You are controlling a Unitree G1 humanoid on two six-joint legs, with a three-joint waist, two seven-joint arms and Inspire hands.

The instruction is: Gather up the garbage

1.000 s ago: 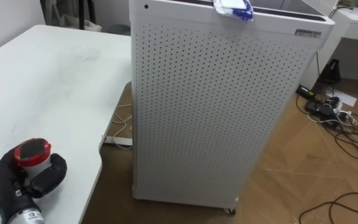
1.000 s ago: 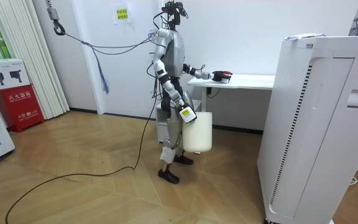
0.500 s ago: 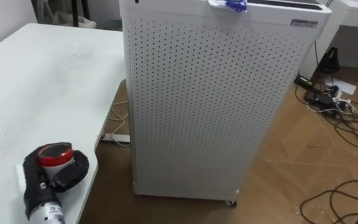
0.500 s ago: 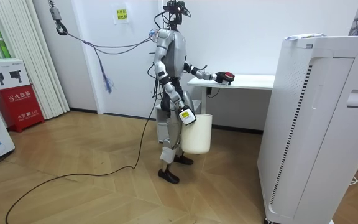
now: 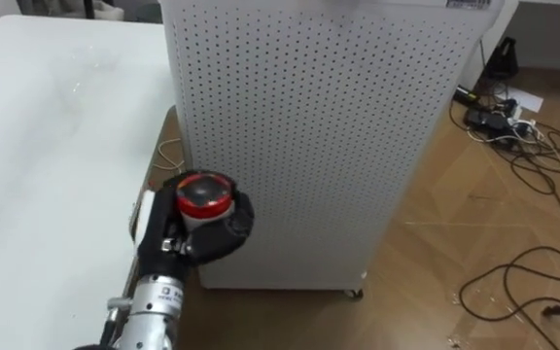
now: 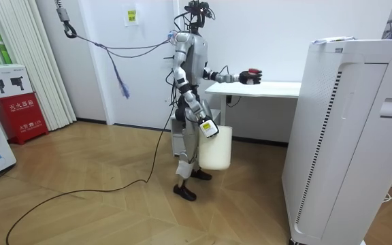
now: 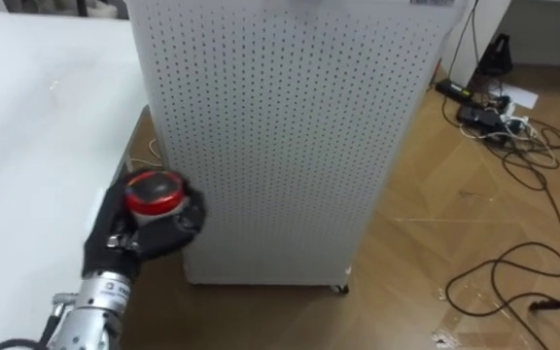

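Left robot hand (image 5: 202, 228) has its dark fingers curled round a red-capped container (image 5: 205, 193), cap uppermost and upright. The container sits within the grasp, held clear above the tabletop (image 5: 47, 146) at its edge, just beside the white perforated cabinet (image 5: 319, 117). Right robot hand (image 6: 207, 127) hangs at the robot's side closed on a white bin (image 6: 216, 148), holding it.

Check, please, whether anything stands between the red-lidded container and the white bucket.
Nothing visible does: the left hand holds the container lifted clear of the table, and the bucket hangs lower, at the right hand.
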